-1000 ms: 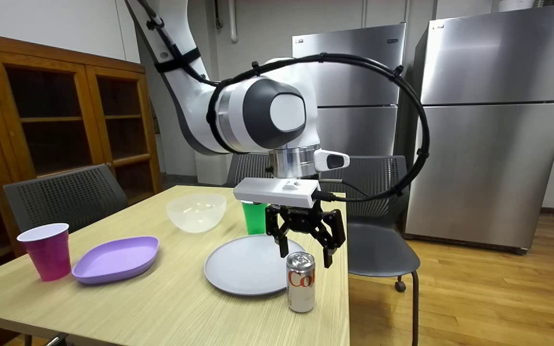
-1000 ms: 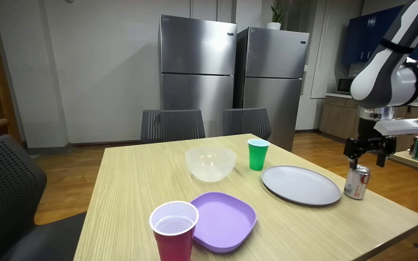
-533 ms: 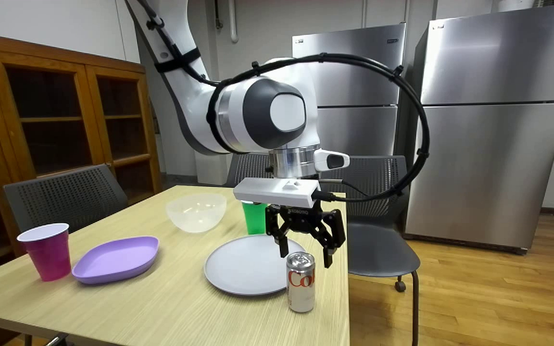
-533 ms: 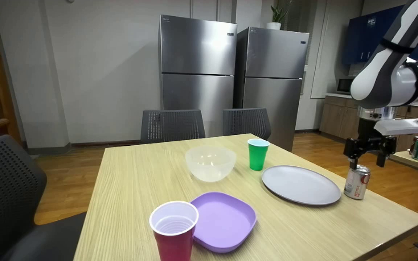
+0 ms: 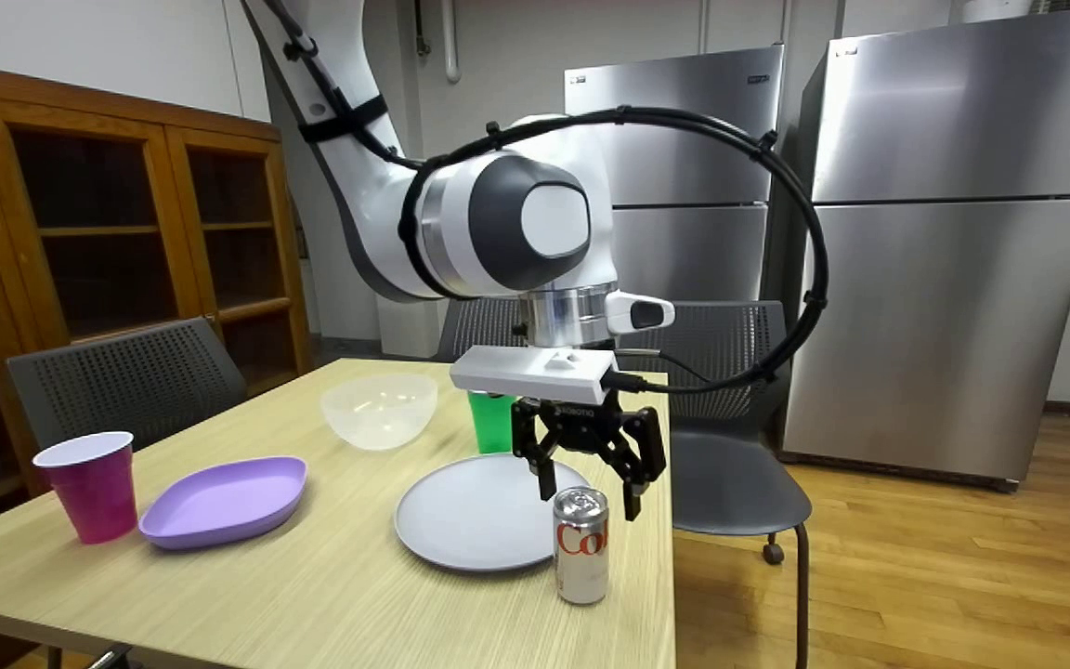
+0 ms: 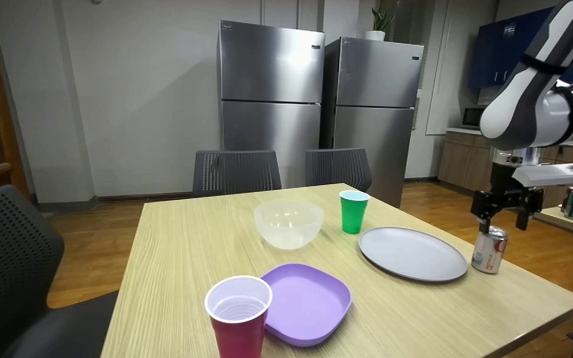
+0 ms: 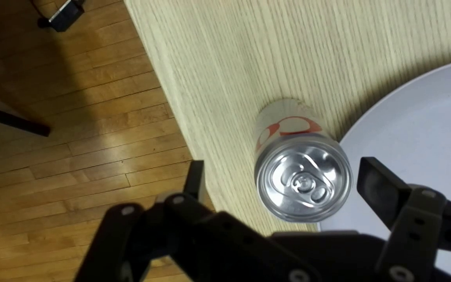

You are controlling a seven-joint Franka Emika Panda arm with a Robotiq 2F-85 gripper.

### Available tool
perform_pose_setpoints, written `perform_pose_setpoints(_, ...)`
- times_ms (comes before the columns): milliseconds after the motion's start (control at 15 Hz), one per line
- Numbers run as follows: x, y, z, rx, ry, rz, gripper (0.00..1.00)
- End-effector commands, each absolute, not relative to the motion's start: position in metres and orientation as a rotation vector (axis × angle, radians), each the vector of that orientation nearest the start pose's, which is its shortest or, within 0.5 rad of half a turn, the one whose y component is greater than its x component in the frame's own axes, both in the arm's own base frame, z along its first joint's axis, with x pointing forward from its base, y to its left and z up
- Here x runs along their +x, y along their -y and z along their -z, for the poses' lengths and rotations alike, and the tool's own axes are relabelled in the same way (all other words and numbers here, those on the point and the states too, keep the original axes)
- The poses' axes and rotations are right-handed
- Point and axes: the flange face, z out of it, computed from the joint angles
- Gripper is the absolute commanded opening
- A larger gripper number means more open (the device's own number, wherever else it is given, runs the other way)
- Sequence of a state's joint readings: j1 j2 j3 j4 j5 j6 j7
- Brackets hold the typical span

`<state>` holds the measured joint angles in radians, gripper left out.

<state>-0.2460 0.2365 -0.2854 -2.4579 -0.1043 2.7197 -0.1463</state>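
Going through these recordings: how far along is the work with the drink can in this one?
Not done yet: the end effector is at the can, which shows between its open fingers in the wrist view. In hand: nothing; the can stands upright on the table beside the gray plate. Left, it seems: a grip; bare table shows between can and one finger.

You are in a kitchen. In an exterior view you see two steel refrigerators from twelve to two o'clock, blue wall cabinets at two, and, near three, lower cabinets with a microwave above them.
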Motion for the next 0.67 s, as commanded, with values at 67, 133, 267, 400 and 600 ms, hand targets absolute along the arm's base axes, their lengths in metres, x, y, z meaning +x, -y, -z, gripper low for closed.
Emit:
perform_pose_setpoints(67, 0.423, 0.244, -0.205, -3.217, -0.43, 0.0, 1.0)
perform_pose_setpoints(133, 0.424, 0.244, -0.203, -3.211, -0.435, -0.004, 1.0)
perform_pose_setpoints(267, 0.424, 0.243, -0.201, -3.21, -0.437, -0.005, 1.0)
perform_pose_setpoints(400, 0.424, 0.244, -0.198, -3.209, -0.445, -0.008, 1.0)
perform_pose_setpoints(600, 0.422, 0.245, -0.194, -3.208, -0.452, -0.01, 1.0)
